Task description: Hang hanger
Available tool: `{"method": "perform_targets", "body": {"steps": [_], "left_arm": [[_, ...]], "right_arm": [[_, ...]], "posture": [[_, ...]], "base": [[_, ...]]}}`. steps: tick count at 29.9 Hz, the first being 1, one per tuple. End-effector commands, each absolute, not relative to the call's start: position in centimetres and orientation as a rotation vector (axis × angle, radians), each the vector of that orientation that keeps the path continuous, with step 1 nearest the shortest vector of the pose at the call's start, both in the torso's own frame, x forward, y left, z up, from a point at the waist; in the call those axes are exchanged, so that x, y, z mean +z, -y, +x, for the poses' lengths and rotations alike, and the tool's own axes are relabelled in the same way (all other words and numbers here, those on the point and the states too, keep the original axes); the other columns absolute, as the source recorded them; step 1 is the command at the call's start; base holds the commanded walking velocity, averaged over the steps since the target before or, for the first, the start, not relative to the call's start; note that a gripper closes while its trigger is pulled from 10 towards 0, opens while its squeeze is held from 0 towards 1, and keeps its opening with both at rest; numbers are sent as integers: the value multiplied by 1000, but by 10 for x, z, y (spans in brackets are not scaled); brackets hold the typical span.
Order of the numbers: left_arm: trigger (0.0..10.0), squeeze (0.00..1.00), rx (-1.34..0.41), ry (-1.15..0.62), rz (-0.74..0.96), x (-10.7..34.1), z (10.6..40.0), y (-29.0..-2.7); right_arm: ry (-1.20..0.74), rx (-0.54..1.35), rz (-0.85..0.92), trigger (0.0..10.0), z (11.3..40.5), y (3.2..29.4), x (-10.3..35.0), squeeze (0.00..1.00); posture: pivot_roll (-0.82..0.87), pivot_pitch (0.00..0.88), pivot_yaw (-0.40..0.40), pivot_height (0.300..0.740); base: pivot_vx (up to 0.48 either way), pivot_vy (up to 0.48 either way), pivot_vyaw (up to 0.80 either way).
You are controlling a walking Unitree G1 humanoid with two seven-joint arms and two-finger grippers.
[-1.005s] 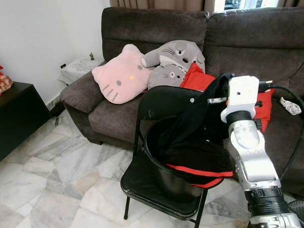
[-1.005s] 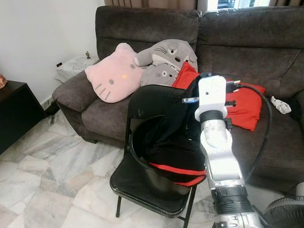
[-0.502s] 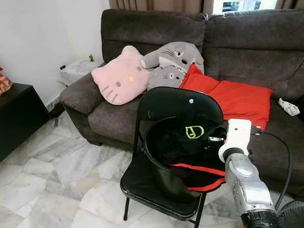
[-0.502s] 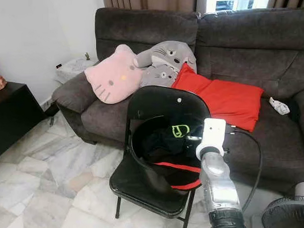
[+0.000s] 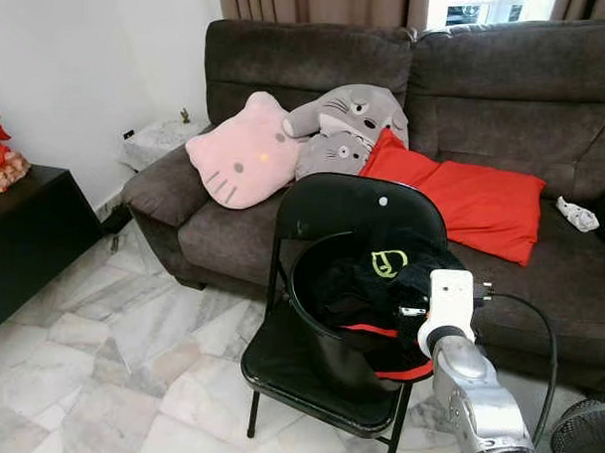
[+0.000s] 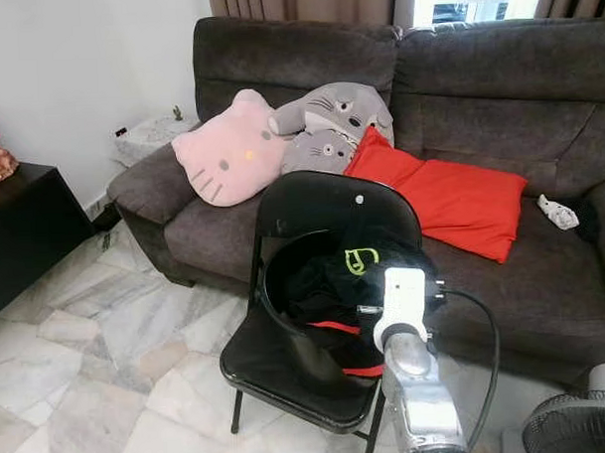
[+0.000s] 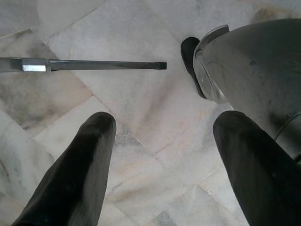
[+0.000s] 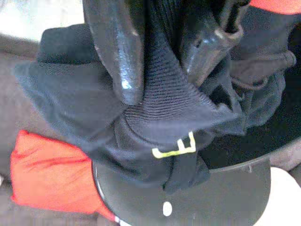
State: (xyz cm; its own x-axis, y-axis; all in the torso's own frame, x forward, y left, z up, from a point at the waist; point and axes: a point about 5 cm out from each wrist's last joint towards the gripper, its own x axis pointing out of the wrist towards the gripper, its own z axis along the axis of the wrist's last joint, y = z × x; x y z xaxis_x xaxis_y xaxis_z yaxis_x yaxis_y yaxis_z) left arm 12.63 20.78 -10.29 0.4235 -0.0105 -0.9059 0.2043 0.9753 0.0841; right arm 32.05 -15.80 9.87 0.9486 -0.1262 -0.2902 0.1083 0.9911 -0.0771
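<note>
The right arm (image 5: pixel 465 380) has dropped from shoulder height beside the folding chair (image 5: pixel 327 211) to low at the chair's right edge. The black garment (image 5: pixel 384 268) it had lifted high now sits slumped back in the black basket (image 5: pixel 311 331), its green logo (image 5: pixel 387 262) facing up. The red cushion (image 5: pixel 460 196) behind is uncovered again. The right gripper (image 8: pixel 162 70) seems still pinched on the cloth.

my right arm (image 5: pixel 467 390) is rounded silver metal with a boxy white wrist block (image 5: pixel 448 294), a black cable (image 5: pixel 530 328) looping off it, glossy black fingers (image 8: pixel 117 52).
</note>
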Motion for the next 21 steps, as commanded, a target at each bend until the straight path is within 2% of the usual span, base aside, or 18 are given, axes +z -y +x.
{"method": "perform_targets", "body": {"steps": [1, 14, 21], "left_arm": [[10000, 0, -127, -1147, 198, -103, 123, -213], [10000, 0, -132, -1147, 198, -103, 124, -213], [10000, 0, -133, -1148, 196, -103, 124, -213]], "right_arm": [[-279, -109, -78, 10000, 320, 152, 105, 0], [-216, -111, -134, 10000, 322, 145, 119, 0], [-285, -202, -110, 10000, 320, 160, 106, 0]], "posture": [[-82, 0, 104, 740], [-83, 0, 106, 740], [-80, 0, 106, 740]], "base": [[0, 0, 0], [0, 0, 0], [0, 0, 0]]}}
